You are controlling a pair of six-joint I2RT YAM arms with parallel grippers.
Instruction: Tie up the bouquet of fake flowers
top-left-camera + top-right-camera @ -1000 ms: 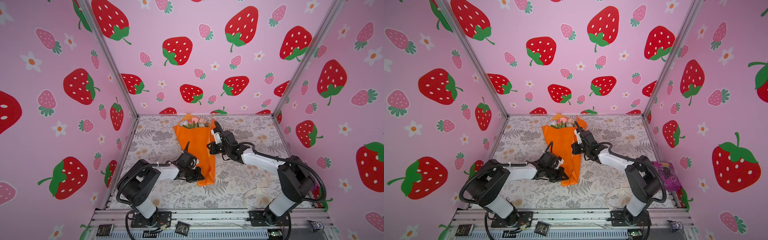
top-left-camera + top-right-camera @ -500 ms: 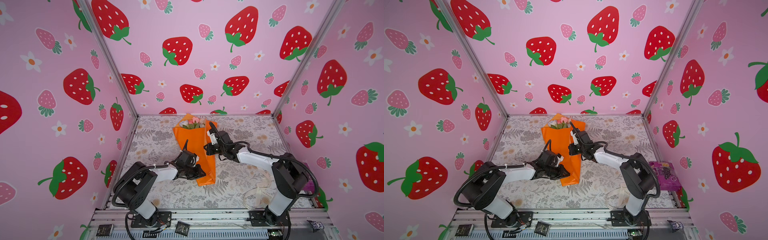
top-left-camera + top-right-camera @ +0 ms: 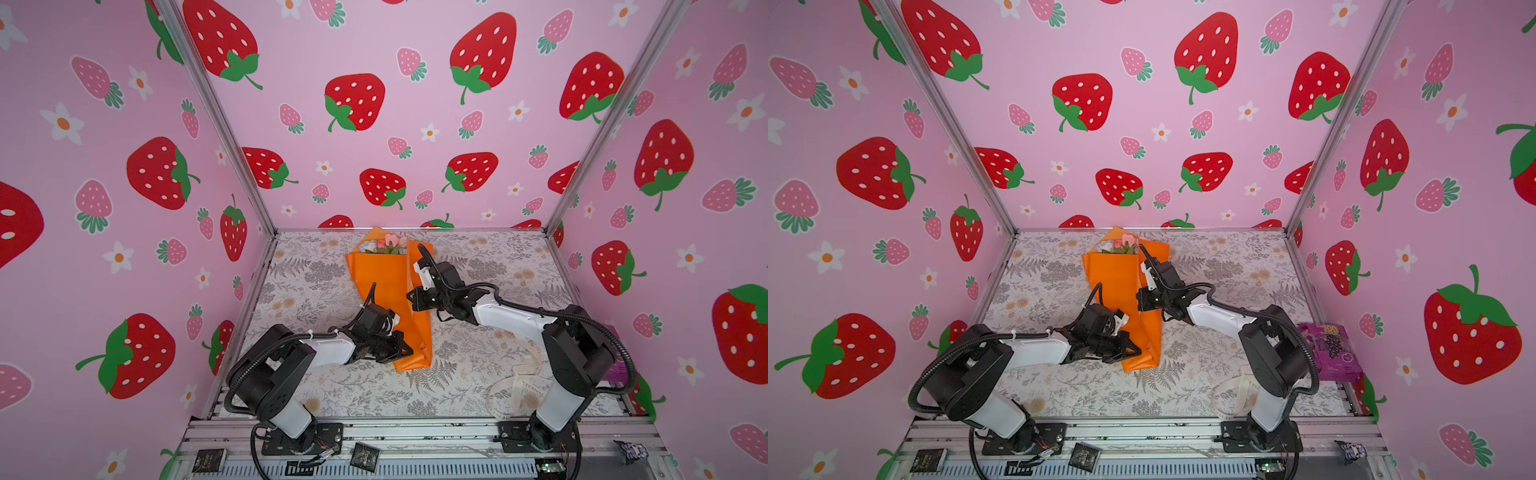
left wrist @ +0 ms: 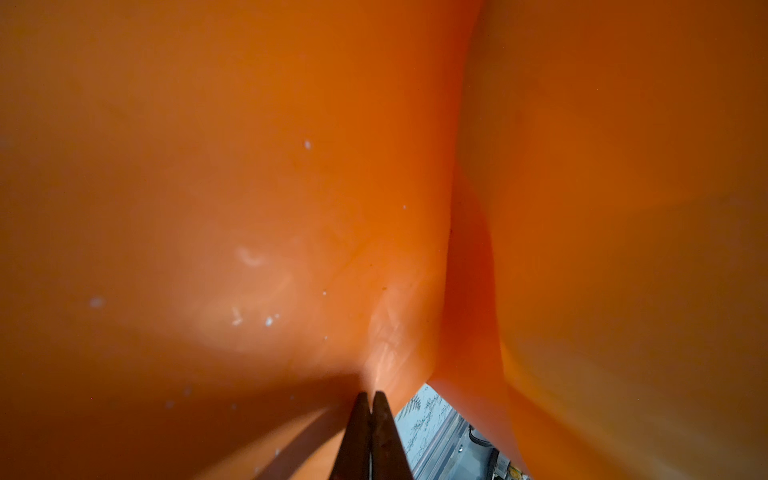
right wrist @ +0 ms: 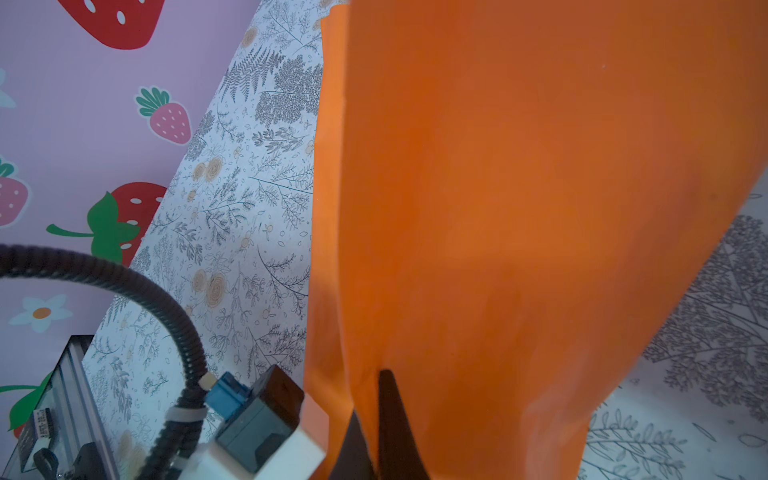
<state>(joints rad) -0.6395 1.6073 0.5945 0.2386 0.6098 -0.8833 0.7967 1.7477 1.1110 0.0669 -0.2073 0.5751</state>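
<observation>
Position: the bouquet (image 3: pixel 386 245) is lying along the middle of the table (image 3: pixel 307 270). Its blooms are pointing at the back edge and its stems are sitting inside an orange paper cone (image 3: pixel 380 282).

Left gripper (image 4: pixel 370 419): the jaws are pressing together, and the tips appear to be pinching a fold of paper near the cone's narrow end.

Right gripper (image 5: pixel 374 419): it is clamping the loose flap further up the cone.

The ribbon (image 3: pixel 515 384) is lying near the front right corner, beside the right arm's base, not yet round the cone.

Risks:
- Both grips are bearing on thin paper alone, so any opposing pull is likely tearing or creasing it.
- If either pinch is slipping, the wrap is springing open.
- Any lift by the paper is risking the stems sliding out of the cone.
- The ribbon is sitting where the arm base is liable to snag it.
</observation>
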